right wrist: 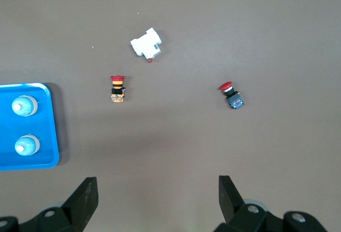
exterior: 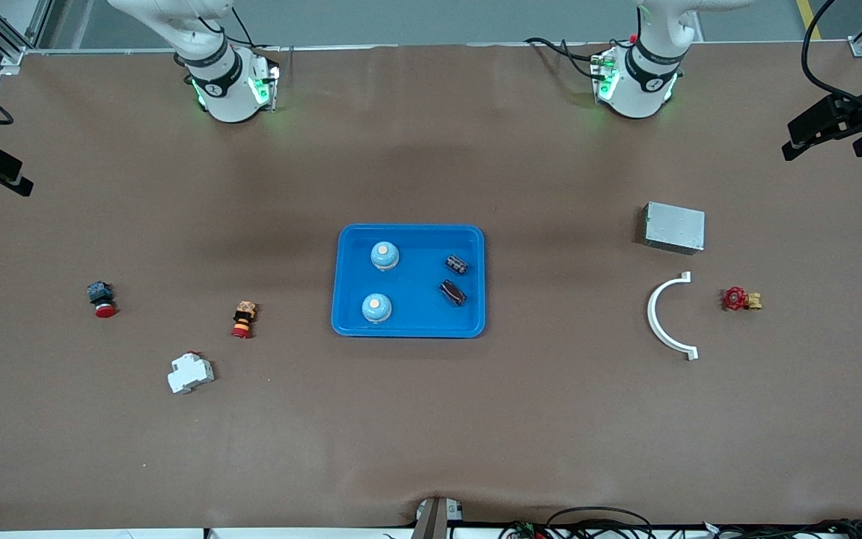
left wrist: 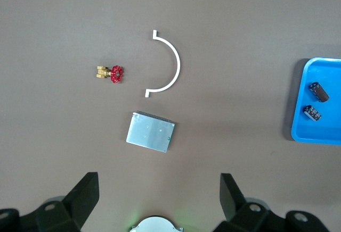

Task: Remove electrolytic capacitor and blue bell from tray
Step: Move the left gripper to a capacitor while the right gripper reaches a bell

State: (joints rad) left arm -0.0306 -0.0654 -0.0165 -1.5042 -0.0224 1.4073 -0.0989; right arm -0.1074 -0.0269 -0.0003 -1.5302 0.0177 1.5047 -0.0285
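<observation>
Blue tray [exterior: 408, 328] sits ahead of both wide-open, empty end effectors [left wrist: 159, 189] [right wrist: 157, 189]; descend squarely over one capacitor [exterior: 453, 292], fingers straddling it.

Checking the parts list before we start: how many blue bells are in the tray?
2. Both sit in the tray, at its end toward the right arm: one blue bell farther from the front camera, the other blue bell nearer. None appears hidden.
</observation>
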